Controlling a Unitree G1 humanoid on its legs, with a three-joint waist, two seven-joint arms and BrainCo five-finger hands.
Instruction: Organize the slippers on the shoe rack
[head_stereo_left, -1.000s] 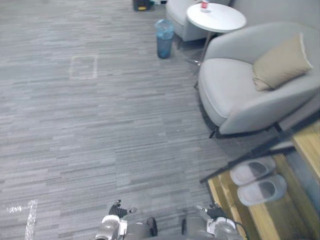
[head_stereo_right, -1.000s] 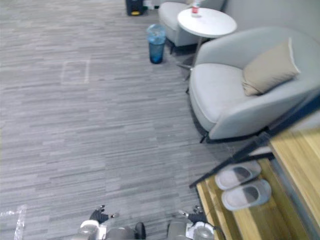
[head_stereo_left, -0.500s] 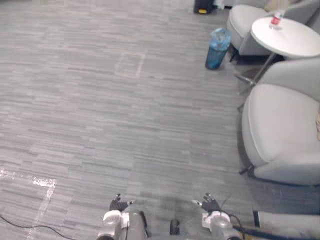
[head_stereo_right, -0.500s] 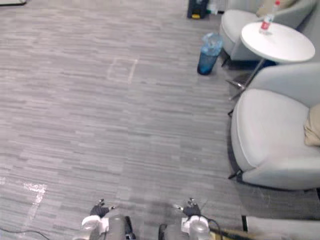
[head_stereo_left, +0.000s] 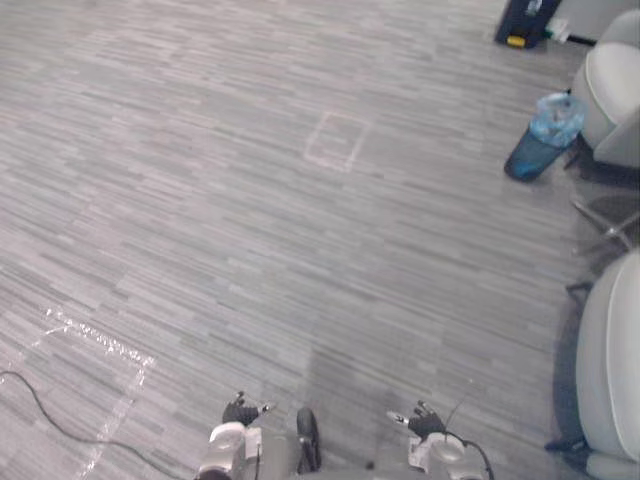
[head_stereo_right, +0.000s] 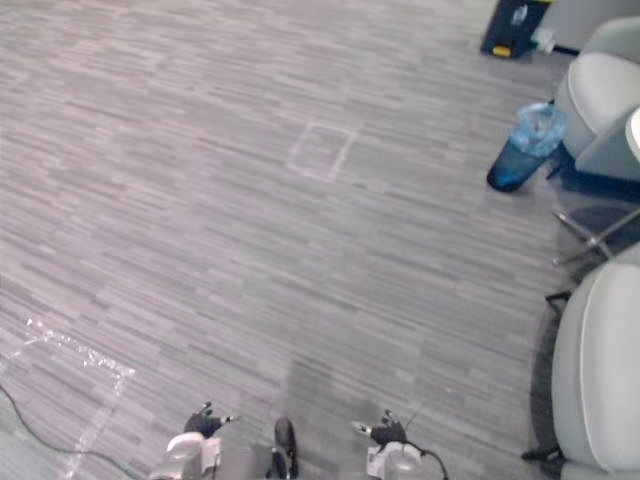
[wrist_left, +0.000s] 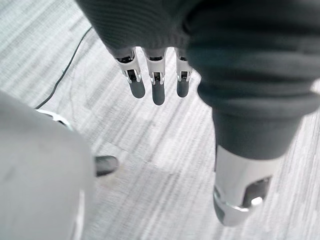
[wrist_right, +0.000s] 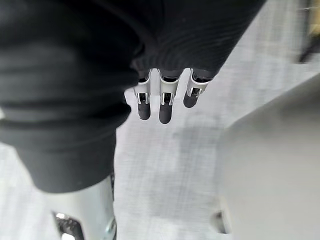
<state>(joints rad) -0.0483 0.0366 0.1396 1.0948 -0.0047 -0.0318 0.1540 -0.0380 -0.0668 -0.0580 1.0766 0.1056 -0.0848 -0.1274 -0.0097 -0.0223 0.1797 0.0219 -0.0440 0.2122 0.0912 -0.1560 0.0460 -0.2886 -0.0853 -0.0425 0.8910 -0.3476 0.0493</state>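
Both hands are hanging low at the bottom edge of the head views. The left hand (wrist_left: 155, 86) is sitting left of centre and the right hand (wrist_right: 164, 107) right of centre, with bare grey floor (head_stereo_left: 250, 230) under them. In each wrist view the fingers are pointing straight down and spread loosely, with the thumb standing apart, so both hands are relaxed wide and carrying nothing. The head views are taking in a taped square (head_stereo_left: 338, 140) on the floor at upper centre and a strip of clear tape (head_stereo_left: 100, 345) at lower left. A blue bin (head_stereo_left: 545, 150) is standing at upper right, just beside the metal legs of some furniture, and the rounded side of a grey armchair (head_stereo_left: 612, 370) is running down the right edge. Where the slippers and the shoe rack are lying cannot be told from here, so their long axis and the nearer hand are staying open questions. The rack is standing on the near side of the armchair. The coming move seems to be turning away from the rack and going on across the open floor, with both arms low.
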